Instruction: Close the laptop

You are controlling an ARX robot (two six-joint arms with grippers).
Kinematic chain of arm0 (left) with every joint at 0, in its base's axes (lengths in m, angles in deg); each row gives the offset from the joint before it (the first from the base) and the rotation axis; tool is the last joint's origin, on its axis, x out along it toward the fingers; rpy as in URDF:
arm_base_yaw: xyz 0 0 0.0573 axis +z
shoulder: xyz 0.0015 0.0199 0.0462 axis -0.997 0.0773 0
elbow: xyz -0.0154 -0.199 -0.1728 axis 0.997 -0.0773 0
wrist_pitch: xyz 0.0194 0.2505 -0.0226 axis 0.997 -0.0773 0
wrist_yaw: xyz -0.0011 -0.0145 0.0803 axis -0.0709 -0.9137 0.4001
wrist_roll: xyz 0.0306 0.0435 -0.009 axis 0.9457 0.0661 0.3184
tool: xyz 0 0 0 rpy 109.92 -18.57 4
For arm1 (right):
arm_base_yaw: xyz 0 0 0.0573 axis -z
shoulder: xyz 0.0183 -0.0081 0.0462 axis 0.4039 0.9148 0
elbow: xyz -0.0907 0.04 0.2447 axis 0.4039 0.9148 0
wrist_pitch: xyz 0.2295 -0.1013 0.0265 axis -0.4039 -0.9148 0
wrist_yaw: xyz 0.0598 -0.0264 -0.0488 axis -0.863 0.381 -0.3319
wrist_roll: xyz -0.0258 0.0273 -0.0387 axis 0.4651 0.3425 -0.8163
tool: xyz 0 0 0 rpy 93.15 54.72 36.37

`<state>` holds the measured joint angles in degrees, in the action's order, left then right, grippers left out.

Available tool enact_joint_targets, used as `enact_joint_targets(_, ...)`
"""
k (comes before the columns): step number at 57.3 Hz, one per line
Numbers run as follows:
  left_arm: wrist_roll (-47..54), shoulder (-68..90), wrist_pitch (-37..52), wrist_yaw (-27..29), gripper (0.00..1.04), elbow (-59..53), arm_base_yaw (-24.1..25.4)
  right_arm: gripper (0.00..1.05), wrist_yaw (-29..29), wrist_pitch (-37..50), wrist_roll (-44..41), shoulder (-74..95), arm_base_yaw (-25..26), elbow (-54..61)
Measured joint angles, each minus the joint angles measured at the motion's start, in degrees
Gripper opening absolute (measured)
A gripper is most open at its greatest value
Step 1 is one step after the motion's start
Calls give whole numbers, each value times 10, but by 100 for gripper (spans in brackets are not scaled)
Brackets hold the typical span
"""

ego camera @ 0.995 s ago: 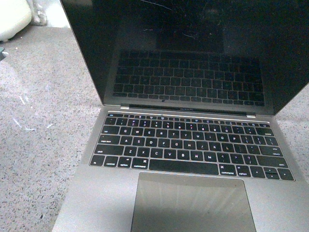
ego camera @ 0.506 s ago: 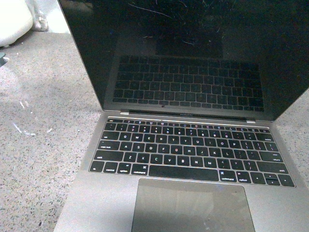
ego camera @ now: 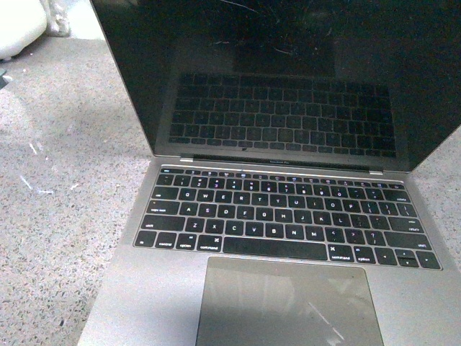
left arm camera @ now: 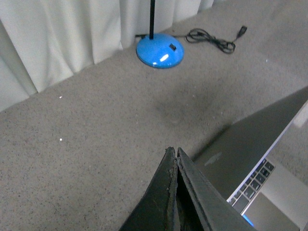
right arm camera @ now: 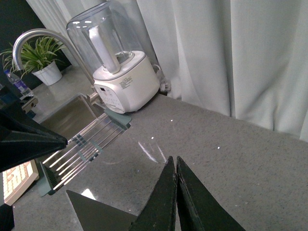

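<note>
Laptop [ego camera: 288, 216] sits open on the speckled grey counter [ego camera: 65, 216] directly ahead of the robot. Its trackpad [ego camera: 288, 303] is nearest the camera, and its glossy black screen [ego camera: 288, 72] rises from the hinge at the far side, mirroring the keyboard [ego camera: 288, 220]. No arm shows in the front view, so the lid is not yet down and nothing touches it from this side. In the left wrist view the left jaws are pressed together, tips meeting in a single blunt point with nothing between them. They hang over bare counter behind the grey lid back [left arm camera: 250, 144], near it but apart from it. That pose probably serves as a pusher: a closed tip behind the lid can press its upper edge forward toward the keys. Farther off stand a blue lamp base [left arm camera: 160, 50] and a loose black cable [left arm camera: 216, 38] by the white curtain [left arm camera: 72, 38], well clear of the lid's swing. In the right wrist view the right jaws are likewise shut on nothing, raised above the counter and aimed toward a sink [right arm camera: 72, 115], a curved faucet [right arm camera: 38, 38] and a white appliance with a clear dome [right arm camera: 120, 72]. It looks ready behind the lid too, near its corner, to help push it shut.
</note>
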<state>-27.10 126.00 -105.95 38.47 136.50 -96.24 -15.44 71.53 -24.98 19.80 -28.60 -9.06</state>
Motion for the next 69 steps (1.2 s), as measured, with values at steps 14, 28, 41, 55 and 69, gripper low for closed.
enact_joint_targets(14, 94, 14, -37, 16, 4, -21, -14, 1, -27, 72, 62, 13, -7, 71)
enact_joint_targets(28, 122, 15, -13, 28, 4, -76, -24, 1, -29, 168, 132, 29, -9, 151)
enact_joint_targets(41, 130, 15, -6, 30, 4, -97, -25, 1, -10, 323, 243, 52, -25, 254)
enact_joint_targets(55, 130, 4, 15, 24, 4, -135, -25, 1, 9, 432, 326, 48, -39, 339)
enact_joint_targets(69, 104, -51, 45, -15, 4, -218, -36, 1, 68, 561, 430, 43, -55, 445)
